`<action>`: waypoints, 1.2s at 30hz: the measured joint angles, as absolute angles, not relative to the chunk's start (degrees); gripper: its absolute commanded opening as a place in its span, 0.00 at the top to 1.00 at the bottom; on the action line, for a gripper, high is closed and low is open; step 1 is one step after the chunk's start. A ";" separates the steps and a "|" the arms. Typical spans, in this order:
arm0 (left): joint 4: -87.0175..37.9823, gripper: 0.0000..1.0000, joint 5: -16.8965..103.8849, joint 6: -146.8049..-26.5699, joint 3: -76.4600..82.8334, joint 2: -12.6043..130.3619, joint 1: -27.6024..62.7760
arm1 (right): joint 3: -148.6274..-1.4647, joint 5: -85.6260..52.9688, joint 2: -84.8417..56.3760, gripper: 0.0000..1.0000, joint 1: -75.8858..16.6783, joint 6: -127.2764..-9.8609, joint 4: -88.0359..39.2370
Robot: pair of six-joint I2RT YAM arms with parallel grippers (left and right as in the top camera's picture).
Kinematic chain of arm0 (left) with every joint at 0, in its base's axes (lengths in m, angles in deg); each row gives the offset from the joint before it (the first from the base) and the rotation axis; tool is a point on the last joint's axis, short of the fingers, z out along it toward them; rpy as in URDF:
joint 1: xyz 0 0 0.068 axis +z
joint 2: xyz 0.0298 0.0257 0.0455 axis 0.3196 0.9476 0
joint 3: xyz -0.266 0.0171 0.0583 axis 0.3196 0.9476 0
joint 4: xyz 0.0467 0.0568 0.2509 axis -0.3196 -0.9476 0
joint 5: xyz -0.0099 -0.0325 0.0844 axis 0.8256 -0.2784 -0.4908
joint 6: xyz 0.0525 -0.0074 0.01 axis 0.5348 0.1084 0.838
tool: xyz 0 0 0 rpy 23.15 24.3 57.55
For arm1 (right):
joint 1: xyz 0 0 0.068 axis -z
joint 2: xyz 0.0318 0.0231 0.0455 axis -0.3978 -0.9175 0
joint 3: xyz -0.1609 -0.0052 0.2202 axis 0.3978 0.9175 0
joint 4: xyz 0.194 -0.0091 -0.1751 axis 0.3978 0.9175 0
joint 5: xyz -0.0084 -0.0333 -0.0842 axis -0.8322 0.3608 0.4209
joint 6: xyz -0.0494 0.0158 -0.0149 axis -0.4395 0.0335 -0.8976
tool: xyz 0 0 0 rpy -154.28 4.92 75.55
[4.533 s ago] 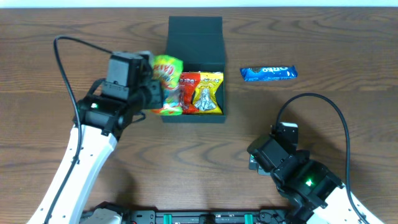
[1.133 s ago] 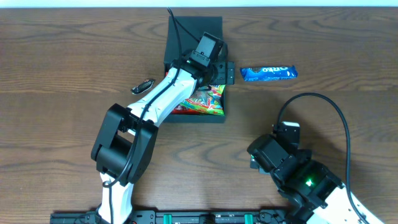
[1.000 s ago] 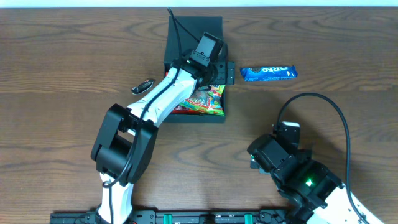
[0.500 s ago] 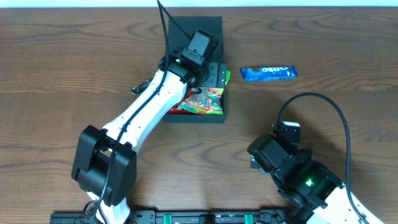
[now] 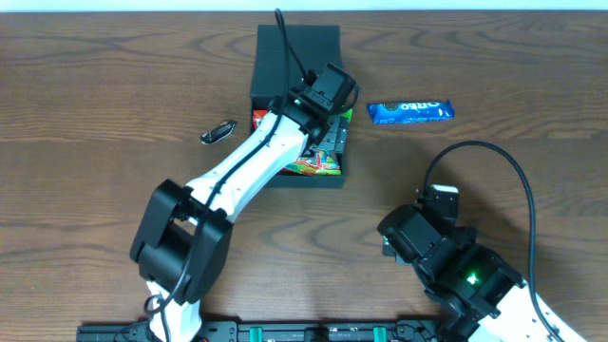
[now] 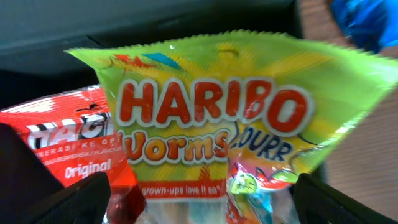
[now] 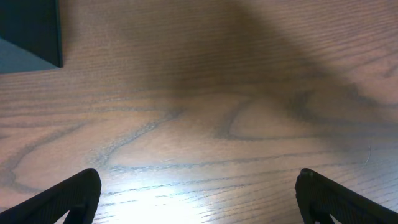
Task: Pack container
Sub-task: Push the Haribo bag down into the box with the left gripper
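The container (image 5: 268, 78) is a dark square box at the table's back middle, its flap lid (image 5: 297, 43) open towards the far edge. Inside lie a green Haribo Worms packet (image 6: 211, 118) and a red packet (image 6: 59, 134). My left gripper (image 6: 202, 202) hangs open right over the Haribo packet, one finger (image 6: 74, 202) on each side of it, above the box's right half (image 5: 332, 128). My right gripper (image 7: 199, 199) stands open over bare wood at the front right, nothing between its fingers (image 7: 345, 199).
A blue Oreo packet (image 5: 410, 111) lies on the table just right of the box. A small dark object (image 5: 218, 132) lies left of it. The right arm (image 5: 446, 261) sits at the front right, and a corner of the box (image 7: 28, 31) shows in its wrist view.
The left gripper, earlier holding the Haribo packet at the box's left side, now stands open over it in the box, shifted well to the right. The right arm has not moved.
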State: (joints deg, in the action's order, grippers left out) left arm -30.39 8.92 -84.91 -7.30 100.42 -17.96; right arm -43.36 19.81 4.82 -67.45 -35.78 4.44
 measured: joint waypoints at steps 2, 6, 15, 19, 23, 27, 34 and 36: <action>-30.41 0.05 7.89 -84.88 -7.30 101.36 -17.96 | -43.36 19.83 4.82 0.01 -67.45 -35.78 4.44; -30.58 0.05 5.29 -84.91 -7.30 101.69 -17.94 | -43.36 19.86 4.82 0.01 -67.45 -35.78 4.42; -32.07 0.05 0.33 -84.95 -7.30 101.69 -17.42 | -43.36 19.88 4.82 0.01 -67.45 -35.78 4.42; -32.09 0.05 -0.72 -85.02 -7.30 101.69 -17.44 | -43.36 19.90 4.82 0.01 -67.45 -35.78 4.42; -32.20 0.05 -1.33 -85.56 -7.30 101.69 -17.44 | -43.36 20.07 4.82 0.01 -67.45 -35.78 4.42; -32.72 0.05 -2.10 -87.29 -7.30 101.69 -17.44 | -43.36 20.10 4.82 0.01 -67.45 -35.78 4.42; -33.40 0.05 -3.17 -89.06 -7.28 101.69 -17.46 | -43.36 20.31 4.82 0.01 -67.45 -35.78 4.42; -33.40 0.05 -3.52 -89.32 -7.30 101.69 -17.48 | -43.36 20.71 4.82 0.01 -67.45 -35.78 4.42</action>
State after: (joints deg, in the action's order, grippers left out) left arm -33.40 -3.52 -89.32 -7.30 101.69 -17.48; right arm -43.36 20.71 4.82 -67.45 -35.78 4.42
